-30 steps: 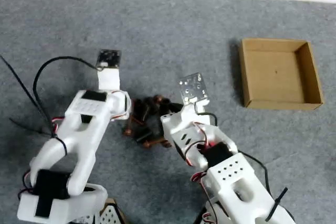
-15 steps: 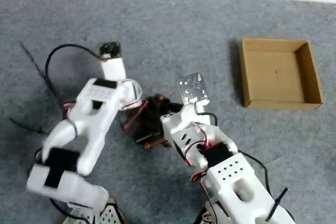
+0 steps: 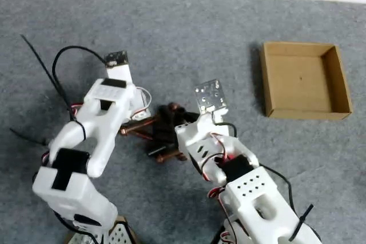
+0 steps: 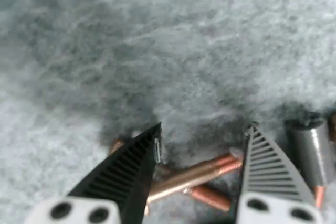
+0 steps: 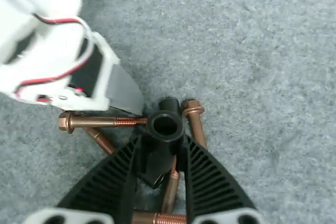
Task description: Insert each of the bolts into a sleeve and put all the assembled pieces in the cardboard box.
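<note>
Left arm has swung round since a second ago: its wrist now sits closer to the bolt pile. The bolt (image 3: 138,131) that lay angled under it now lies level, thread end toward the sleeve. Right arm and cardboard box (image 3: 300,81) haven't shifted.

Current state:
- right gripper (image 5: 160,142): fingers clenched on the black sleeve (image 5: 165,125), held over the pile with the bore open toward the wrist camera.
- left gripper (image 4: 205,129): fingers spread, straddling that bolt (image 4: 194,174). It spans the gap from finger to finger, and I don't read that as a clamp.
- From the right wrist, the same bolt (image 5: 100,121) has its tip just beside the sleeve wall, not in the bore.
- Remaining loose bolts (image 5: 195,124) lie on the grey worktop (image 3: 189,38) around and under the sleeve.

Progress: close to zero, by my read. Box is empty, well apart from the pile on the right arm's side. No bolt is seated in a sleeve that I can see.

Left to do: get a proper grip on the bolt, line it up with the bore and push it in, carry the assembly to the box, then repeat for each remaining bolt.
</note>
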Controlling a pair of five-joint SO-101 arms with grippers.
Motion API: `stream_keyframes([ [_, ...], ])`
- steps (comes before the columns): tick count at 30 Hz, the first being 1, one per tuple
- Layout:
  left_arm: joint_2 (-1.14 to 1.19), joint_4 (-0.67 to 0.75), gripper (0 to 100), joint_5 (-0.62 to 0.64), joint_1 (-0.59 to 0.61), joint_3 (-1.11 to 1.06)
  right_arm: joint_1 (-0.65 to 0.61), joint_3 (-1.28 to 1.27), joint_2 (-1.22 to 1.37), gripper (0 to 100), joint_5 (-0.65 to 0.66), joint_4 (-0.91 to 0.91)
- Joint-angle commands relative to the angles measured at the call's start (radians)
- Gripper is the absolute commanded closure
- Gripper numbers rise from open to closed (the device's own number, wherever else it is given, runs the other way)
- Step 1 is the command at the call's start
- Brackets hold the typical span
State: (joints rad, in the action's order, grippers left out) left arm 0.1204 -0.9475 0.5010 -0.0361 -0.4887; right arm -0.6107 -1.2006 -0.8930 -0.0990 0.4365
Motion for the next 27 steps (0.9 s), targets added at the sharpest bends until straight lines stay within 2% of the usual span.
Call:
stream_keyframes([
  [1, -0.176, -0.017, 76, 0.006, 0.018, -0.058, 0.013, 0.010, -0.028, 99.5, 0.009, -0.033],
  [7, -0.323, 0.005, 76, 0.005, -0.007, -0.182, 0.013, 0.010, -0.028, 99.5, 0.009, -0.033],
  [12, -0.331, 0.055, 76, 0.003, -0.067, -0.242, 0.013, 0.010, -0.028, 99.5, 0.009, -0.033],
  [20, -0.335, 0.052, 76, 0.009, -0.177, -0.300, 0.013, 0.010, -0.028, 99.5, 0.009, -0.033],
  [25, -0.340, 0.051, 76, 0.023, -0.145, -0.302, 0.013, 0.010, -0.028, 99.5, 0.009, -0.033],
  [27, -0.340, 0.051, 76, 0.094, -0.110, -0.298, 0.013, 0.010, -0.028, 99.5, 0.009, -0.033],
])
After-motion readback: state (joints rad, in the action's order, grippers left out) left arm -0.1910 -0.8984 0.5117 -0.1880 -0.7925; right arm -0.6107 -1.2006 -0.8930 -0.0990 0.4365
